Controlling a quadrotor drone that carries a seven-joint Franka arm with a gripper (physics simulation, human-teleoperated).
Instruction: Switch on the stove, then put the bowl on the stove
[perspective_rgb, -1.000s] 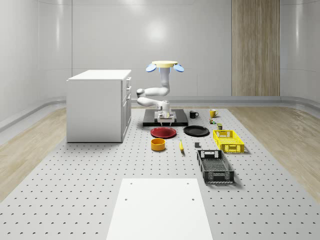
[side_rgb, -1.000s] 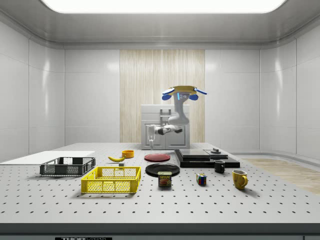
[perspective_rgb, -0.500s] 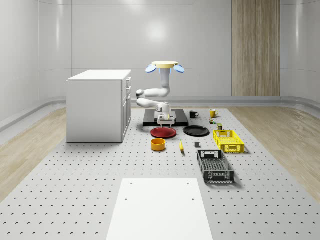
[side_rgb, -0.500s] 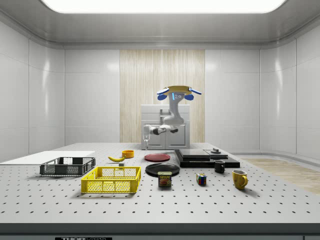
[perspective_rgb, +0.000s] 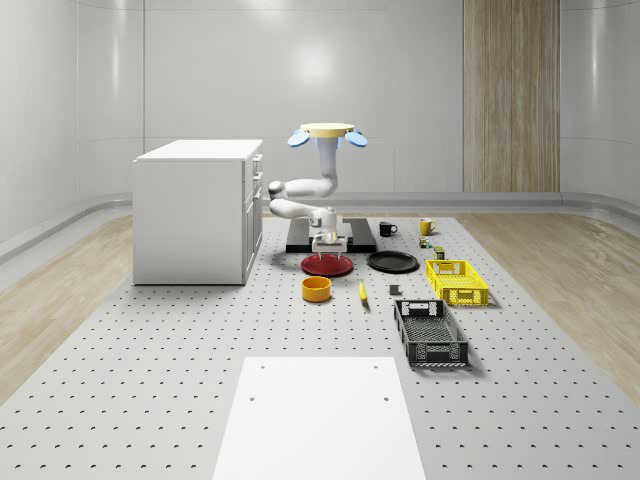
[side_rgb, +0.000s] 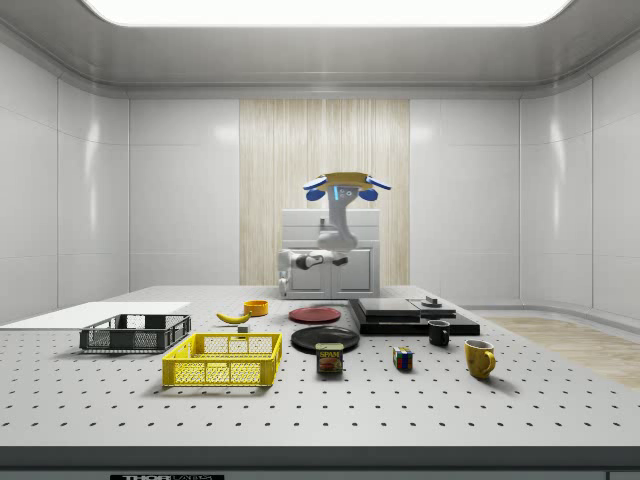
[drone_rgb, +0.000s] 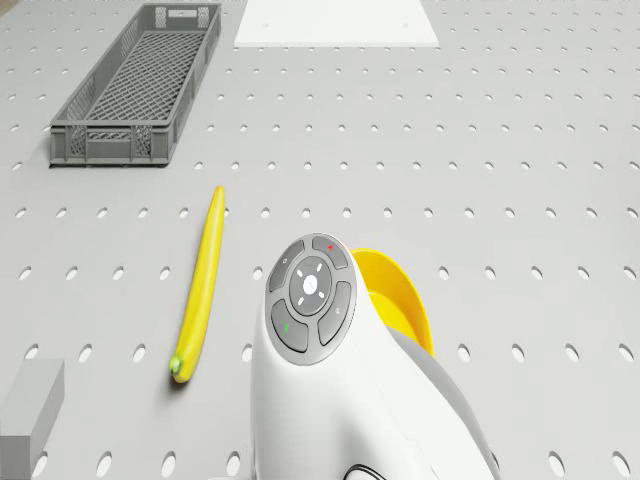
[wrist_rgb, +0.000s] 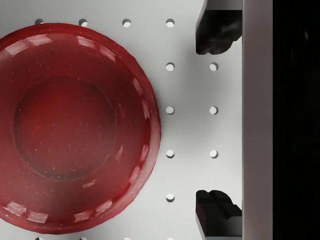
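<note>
We see the drone (perspective_rgb: 328, 133) hovering above the perforated table (perspective_rgb: 180, 380), over the near edge of the stove (perspective_rgb: 356, 240), beside the white cabinet (perspective_rgb: 196, 212). Its arm (perspective_rgb: 302, 197) bends down to the gripper (perspective_rgb: 330, 245), which hangs just above the table at the red plate (perspective_rgb: 326, 266), between that plate and the bowl.

Wrist view: gripper (wrist_rgb: 216, 120) fingers (wrist_rgb: 215, 32) spread wide, nothing between them but bare table. The red plate (wrist_rgb: 75, 127) lies just beside the fingers; the stove (wrist_rgb: 295, 120) sits on the other side of the plate, out of view.

The bowl (perspective_rgb: 317, 289), yellow-orange, sits on the table past the gripper from the red plate, on the side away from the stove, not held. Drone view shows the bowl (drone_rgb: 398, 300) partly hidden behind the arm, with the banana (drone_rgb: 200, 285) near it.

The black plate (perspective_rgb: 392, 262) lies next to the red plate, in front of the stove. The yellow crate (perspective_rgb: 457, 282) and grey crate (perspective_rgb: 430, 334) are well apart from the gripper. Side view: gripper (side_rgb: 283, 288) low, above the table between bowl (side_rgb: 256, 308) and stove (side_rgb: 405, 315).
</note>
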